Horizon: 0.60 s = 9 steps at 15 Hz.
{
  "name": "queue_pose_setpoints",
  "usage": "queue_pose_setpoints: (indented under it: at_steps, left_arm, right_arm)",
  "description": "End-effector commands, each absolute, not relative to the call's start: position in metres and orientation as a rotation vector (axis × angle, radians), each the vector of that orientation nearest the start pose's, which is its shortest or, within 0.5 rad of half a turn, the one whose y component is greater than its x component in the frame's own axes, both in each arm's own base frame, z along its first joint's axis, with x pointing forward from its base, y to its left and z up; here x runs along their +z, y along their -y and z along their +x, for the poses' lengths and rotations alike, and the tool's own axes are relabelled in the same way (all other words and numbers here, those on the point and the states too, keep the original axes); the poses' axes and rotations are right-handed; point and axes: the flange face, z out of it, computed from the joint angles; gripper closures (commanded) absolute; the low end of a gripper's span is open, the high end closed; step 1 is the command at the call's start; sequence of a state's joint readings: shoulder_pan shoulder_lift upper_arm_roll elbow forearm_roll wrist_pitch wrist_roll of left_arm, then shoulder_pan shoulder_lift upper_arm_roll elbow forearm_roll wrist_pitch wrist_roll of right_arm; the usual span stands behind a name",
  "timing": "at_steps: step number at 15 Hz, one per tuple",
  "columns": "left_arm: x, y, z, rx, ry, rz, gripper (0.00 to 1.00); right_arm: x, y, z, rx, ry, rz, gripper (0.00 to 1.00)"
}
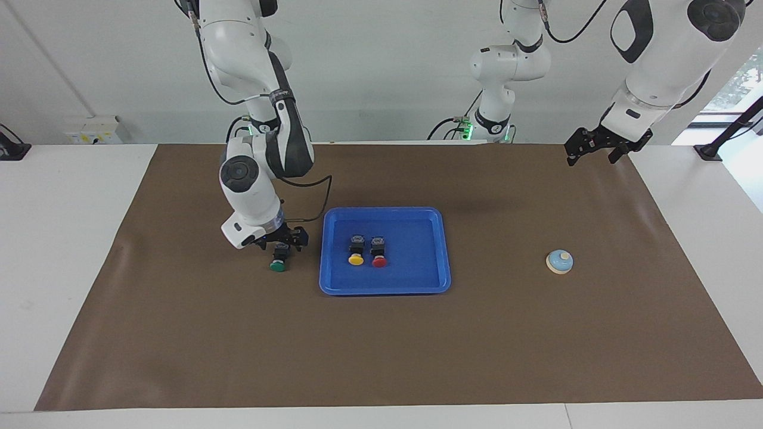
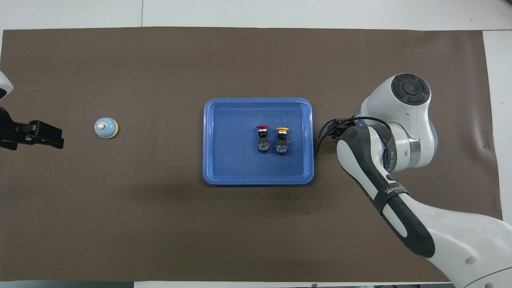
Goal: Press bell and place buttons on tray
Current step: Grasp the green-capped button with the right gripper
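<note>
Hazard: my right end effector (image 1: 279,241), fingers spread and empty, low over the green button (image 1: 278,260); an off-centre closure could knock it away from the tray (image 1: 444,250).

A robotics lab. Two white industrial arms (image 1: 256,119) stand bolted at one edge of a wide white table (image 1: 71,238), their bases lit by green status lights and trailing black cables. A brown mat (image 1: 417,345) covers the worktop as a marked work area. The wall (image 1: 387,71) is bare and white, with a socket box (image 1: 92,130) mounted low on it.
</note>
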<state>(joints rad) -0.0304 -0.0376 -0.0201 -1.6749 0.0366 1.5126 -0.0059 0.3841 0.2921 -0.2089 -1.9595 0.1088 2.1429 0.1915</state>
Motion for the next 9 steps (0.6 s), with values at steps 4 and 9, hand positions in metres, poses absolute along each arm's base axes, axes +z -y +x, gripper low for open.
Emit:
queue_pose_setpoints:
  at_steps: [4, 9]
  left_arm:
    - [0.597, 0.021, 0.531, 0.187, -0.052, -3.103, 0.0]
    - [0.597, 0.021, 0.531, 0.185, -0.052, -3.103, 0.0]
  right_arm:
    - [0.31, -0.101, 0.572, 0.095, -0.074, -3.126, 0.0]
    - [0.3, -0.104, 0.567, 0.101, -0.057, -3.129, 0.14]
